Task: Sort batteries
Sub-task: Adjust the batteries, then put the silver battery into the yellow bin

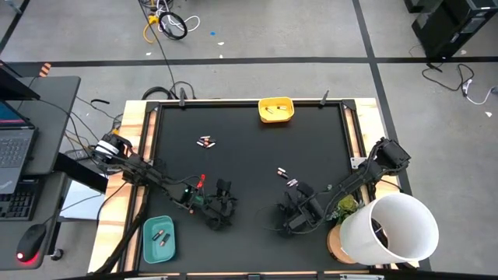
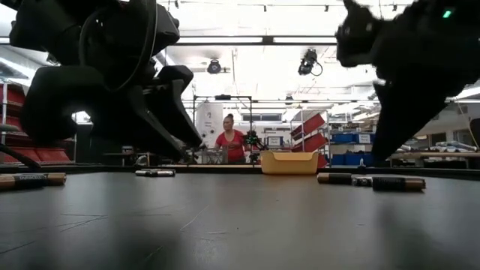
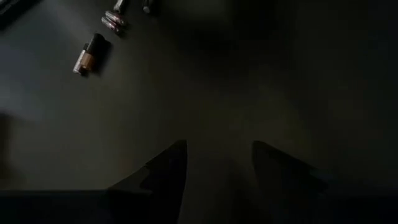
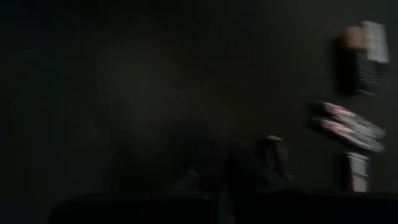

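Two grippers low on mat, left gripper (image 3: 214, 163) wide open w/ nothing between, right gripper (image 1: 299, 214) state unclear, batteries (image 1: 205, 142) loose nearby

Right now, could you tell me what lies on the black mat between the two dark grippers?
In the high view, only bare black mat lies between the left gripper and the right gripper; no batteries there.

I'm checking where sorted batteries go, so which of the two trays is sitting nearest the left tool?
The teal tray, at the table's near-left corner, just beside the left tool. The yellow tray sits across the table at the far edge.
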Available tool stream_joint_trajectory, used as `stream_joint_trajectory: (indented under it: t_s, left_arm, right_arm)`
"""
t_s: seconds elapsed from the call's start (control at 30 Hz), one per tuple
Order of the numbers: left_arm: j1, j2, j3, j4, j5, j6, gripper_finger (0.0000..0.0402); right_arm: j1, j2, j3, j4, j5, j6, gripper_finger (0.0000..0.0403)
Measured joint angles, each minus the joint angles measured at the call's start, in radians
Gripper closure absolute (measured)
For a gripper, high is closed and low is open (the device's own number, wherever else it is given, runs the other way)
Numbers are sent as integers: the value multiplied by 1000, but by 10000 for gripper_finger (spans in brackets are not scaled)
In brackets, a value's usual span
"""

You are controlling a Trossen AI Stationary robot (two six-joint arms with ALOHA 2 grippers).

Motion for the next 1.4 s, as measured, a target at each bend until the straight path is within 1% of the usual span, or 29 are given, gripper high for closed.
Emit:
stream_joint_trajectory:
  t_s: [0.13,0.3,0.4,0.5,0.63,0.8,0.97,1.1,1.2,1.3,1.4]
  left_arm:
    - [0,0,0,19,0,0,204]
    - [1,0,0,27,0,-3,204]
    - [2,0,0,37,-12,-5,204]
    - [2,0,0,47,-29,-21,204]
    - [4,0,-1,101,-29,-22,204]
    - [36,0,-1,157,37,6,204]
    - [99,0,-1,212,69,74,204]
    - [160,0,-1,230,87,174,204]
    - [210,0,-1,249,91,271,204]
    - [265,0,-1,275,125,340,204]
    - [314,0,-1,296,210,358,204]
  right_arm:
    - [-13,0,0,-96,6,23,336]
    - [-37,-1,0,-103,9,10,270]
    - [-51,-5,1,-118,4,-1,246]
    - [-54,-22,1,-141,1,-1,242]
    - [-47,-66,2,-211,2,26,247]
    - [-35,-129,2,-396,1,121,250]
    - [-112,-166,2,-584,-138,179,250]
    - [-189,-193,2,-639,-226,171,250]
    - [-273,-200,2,-688,-286,140,250]
    - [-365,-197,2,-758,-386,37,250]
    - [-442,-173,2,-796,-454,-115,250]
